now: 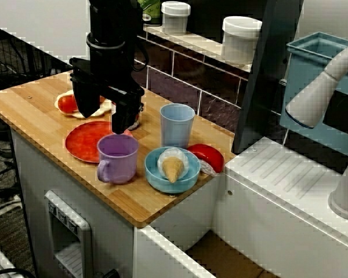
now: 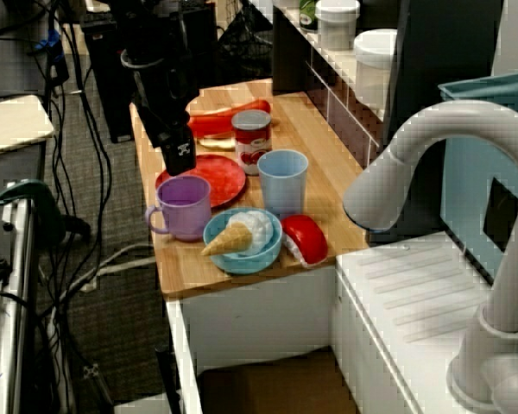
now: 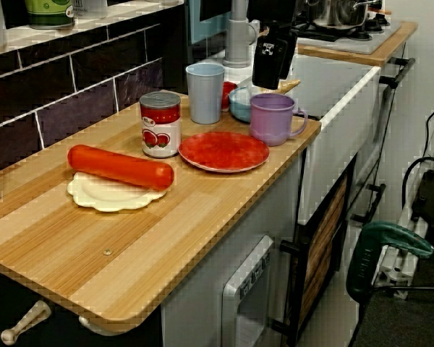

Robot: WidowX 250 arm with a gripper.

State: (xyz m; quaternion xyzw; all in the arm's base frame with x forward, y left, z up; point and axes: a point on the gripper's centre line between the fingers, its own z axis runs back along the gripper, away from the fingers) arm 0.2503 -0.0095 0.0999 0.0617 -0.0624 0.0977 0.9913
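Note:
My black gripper point(image 1: 124, 120) hangs above the wooden counter, over the near rim of a red plate point(image 1: 84, 142) and just behind a purple mug point(image 1: 117, 157). In the view from the sink side the gripper point(image 2: 180, 158) sits left of a tomato can point(image 2: 250, 141). Seen from the counter's far end, the gripper point(image 3: 273, 69) hovers above the purple mug point(image 3: 273, 118). Nothing shows between its fingers, and the jaws stand open. A light blue cup point(image 1: 177, 124) and a blue bowl point(image 1: 153, 174) holding an ice cream cone stand beside the mug.
A red sausage point(image 3: 119, 166) lies on a cream plate point(image 3: 94, 196) further along the counter. A small red brush point(image 1: 209, 155) sits by the bowl. White jars point(image 1: 240, 37) line the tiled ledge behind. A sink and grey faucet point(image 2: 432, 164) adjoin the counter's end.

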